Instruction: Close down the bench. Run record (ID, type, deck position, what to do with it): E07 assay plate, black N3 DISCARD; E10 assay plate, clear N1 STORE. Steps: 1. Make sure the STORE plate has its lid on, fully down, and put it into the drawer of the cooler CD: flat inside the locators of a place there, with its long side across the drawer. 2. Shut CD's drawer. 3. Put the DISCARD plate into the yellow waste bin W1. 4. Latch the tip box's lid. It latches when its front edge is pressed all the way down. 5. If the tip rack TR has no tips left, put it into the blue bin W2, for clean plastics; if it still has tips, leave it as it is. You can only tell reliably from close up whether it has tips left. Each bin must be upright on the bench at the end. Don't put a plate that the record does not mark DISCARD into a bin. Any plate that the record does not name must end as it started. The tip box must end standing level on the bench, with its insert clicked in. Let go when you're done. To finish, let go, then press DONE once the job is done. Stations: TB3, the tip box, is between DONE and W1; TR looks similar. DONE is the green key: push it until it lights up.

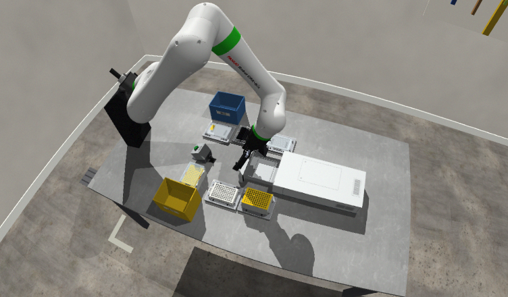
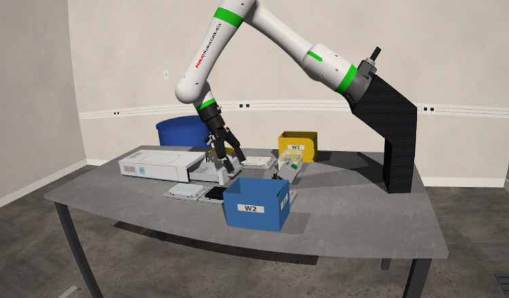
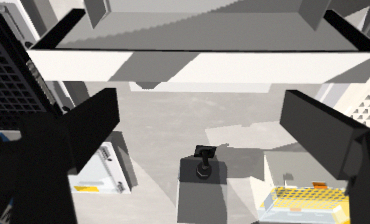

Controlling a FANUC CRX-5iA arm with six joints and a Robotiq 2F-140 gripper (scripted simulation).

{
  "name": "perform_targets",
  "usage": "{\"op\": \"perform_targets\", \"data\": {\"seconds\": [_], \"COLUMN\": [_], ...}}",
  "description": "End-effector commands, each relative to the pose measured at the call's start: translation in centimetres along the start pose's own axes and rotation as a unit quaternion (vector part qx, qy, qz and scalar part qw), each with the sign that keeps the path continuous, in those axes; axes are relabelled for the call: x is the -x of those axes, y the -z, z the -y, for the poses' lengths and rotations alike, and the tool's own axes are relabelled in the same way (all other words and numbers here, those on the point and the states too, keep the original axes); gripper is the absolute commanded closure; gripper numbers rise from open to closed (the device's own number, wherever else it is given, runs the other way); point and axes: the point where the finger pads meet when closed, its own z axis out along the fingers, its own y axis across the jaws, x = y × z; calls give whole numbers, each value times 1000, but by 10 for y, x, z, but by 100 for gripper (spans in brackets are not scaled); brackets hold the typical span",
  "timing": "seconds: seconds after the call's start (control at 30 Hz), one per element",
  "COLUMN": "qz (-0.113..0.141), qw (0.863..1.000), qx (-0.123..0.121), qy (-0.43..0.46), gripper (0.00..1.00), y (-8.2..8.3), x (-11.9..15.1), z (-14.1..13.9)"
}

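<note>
My gripper (image 1: 244, 159) is open and empty. It hangs tilted just in front of the open drawer (image 1: 263, 169) of the white cooler CD (image 1: 318, 181). In the wrist view the fingers stand wide apart below the drawer's white front panel (image 3: 201, 67), and the drawer looks empty. The black plate (image 1: 242, 133) lies on the deck behind the gripper, between a lidded plate with a yellow mark (image 1: 219, 131) and a clear plate (image 1: 280, 143). The tip box (image 1: 192, 174) with yellow tips stands between the green DONE key (image 1: 200, 150) and the yellow bin W1 (image 1: 176, 199).
The blue bin W2 (image 1: 227, 106) stands upright behind the plates. A white rack (image 1: 222, 194) and a yellow-topped rack (image 1: 256, 199) sit in front of the drawer. The arm's black base (image 1: 126, 118) is at the table's left.
</note>
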Motion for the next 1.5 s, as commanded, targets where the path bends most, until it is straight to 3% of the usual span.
{"op": "perform_targets", "data": {"seconds": [0.0, 0.6, 0.87, 0.9, 1.47], "qz": [-1, -1, -1, -1, -1], "qw": [1000, 1000, 1000, 1000, 1000], "qx": [0, 0, 0, 0, 0], "qy": [0, 0, 0, 0, 0], "gripper": [12, 12, 12, 22, 22], "y": [-2, -21, -21, -20, -19], "x": [-2, -11, -12, -12, -16], "z": [0, 0, 0, 0, 0]}}
